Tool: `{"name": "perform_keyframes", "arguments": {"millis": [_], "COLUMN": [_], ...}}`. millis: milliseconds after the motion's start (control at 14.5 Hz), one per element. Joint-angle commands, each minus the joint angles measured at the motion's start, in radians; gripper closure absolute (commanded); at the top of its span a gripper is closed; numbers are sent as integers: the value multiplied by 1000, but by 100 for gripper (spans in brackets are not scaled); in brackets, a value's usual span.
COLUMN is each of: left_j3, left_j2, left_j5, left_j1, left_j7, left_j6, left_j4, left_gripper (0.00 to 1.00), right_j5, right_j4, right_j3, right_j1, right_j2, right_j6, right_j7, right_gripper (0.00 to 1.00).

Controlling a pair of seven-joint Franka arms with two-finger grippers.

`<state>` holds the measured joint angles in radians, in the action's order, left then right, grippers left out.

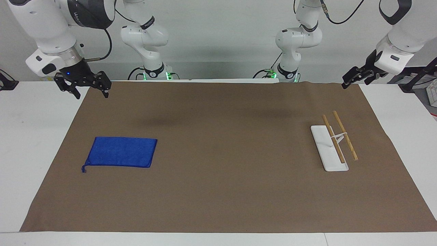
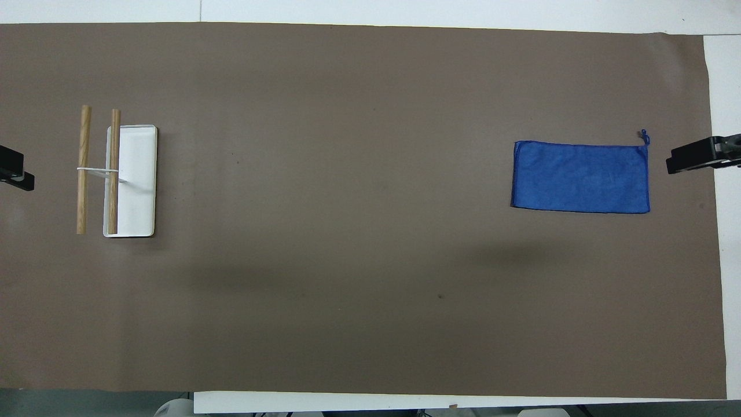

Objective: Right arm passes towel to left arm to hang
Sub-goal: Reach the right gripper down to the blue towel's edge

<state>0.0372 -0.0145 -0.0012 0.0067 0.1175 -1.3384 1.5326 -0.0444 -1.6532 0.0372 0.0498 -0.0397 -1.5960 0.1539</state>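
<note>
The blue towel [image 1: 121, 152] lies flat on the brown mat at the right arm's end of the table; it also shows in the overhead view [image 2: 580, 176]. Its loop string [image 1: 83, 168] is at the corner farthest from the robots' bases. My right gripper [image 1: 89, 91] hangs open and empty above the mat's edge at the right arm's end, apart from the towel. One of its fingers [image 2: 692, 159] shows in the overhead view. My left gripper [image 1: 355, 81] hangs open and empty above the mat's edge at the left arm's end; it also shows in the overhead view [image 2: 16, 172].
A hanging rack stands at the left arm's end: a white base [image 1: 322, 143] with two wooden rods [image 1: 345, 136] on a white support. It also shows in the overhead view [image 2: 136, 179]. The brown mat [image 1: 222, 171] covers most of the white table.
</note>
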Motion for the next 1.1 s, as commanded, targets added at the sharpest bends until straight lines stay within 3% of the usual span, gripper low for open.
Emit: {"name": "perform_keyframes", "arguments": {"millis": [0,207,759,1034], "left_j3": [-3,-5,-3,-3], "left_j2": [-13,-13,-13,-13], "left_j5": [-8,-6,-6,-7], "left_j1": [1,1,1,1], "left_j7": [1,1,1,1], "left_j6": [8,8,8,8], "left_j4": [14,14,14,14], "left_gripper": [0,0,0,0], "right_j5": [21,21,21,23], "right_j4": [-37,-53,-361,-421], "right_j3": [-5,3,27,26], "right_j1": [15,16,22,24], "right_j2": [-12,-5,109,210], "right_j6": [-19,-42,-525,-665], "right_j7": [38,38,142,147], "right_gripper": [0,0,1,2]}}
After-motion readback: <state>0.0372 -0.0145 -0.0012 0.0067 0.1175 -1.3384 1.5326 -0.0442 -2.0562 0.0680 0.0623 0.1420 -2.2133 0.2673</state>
